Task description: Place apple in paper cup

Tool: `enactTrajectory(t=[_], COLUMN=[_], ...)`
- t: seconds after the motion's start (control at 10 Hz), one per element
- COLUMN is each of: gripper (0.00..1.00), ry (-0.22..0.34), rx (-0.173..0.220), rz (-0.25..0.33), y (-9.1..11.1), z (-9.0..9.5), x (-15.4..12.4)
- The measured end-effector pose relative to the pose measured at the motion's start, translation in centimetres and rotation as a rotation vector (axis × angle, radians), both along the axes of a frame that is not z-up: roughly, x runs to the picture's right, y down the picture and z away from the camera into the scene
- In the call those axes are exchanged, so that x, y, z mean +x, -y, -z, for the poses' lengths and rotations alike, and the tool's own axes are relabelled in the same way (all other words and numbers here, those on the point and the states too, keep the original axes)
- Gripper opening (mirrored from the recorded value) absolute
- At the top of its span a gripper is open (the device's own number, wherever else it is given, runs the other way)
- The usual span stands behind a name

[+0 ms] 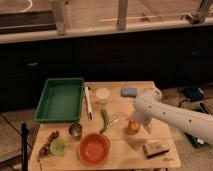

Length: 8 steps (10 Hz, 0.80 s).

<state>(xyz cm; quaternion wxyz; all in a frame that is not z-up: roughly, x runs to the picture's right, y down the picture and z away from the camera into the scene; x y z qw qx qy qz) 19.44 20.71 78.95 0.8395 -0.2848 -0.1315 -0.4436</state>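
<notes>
The apple (132, 126), small and red-orange with a yellowish patch, rests on the wooden table (165, 159) right of centre. My white arm reaches in from the right, and its gripper (136, 120) hangs directly over the apple, open and partly covering the apple's top. The paper cup (102, 95), pale and round, stands empty at the back middle of the table, well to the upper left of the gripper.
A green tray (60, 98) fills the back left. A blue sponge (129, 91) lies by the paper cup. A metal cup (75, 131), green cup (58, 146) and orange-red bowl (94, 148) stand in front. A small box (156, 148) lies front right.
</notes>
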Motion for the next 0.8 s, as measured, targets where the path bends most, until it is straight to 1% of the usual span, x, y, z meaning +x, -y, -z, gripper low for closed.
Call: enactTrajectory(t=[0.3,0.5,0.8], gripper=[0.8,0.74,0.74], ry=[0.018,0.027,0.042], rx=[-0.005,-0.006,-0.009], rz=[0.015,0.022,0.032], y=[0.01,0.05,0.08], z=[0.01,-0.01,0.03], x=[-0.08,-0.14,-0.24])
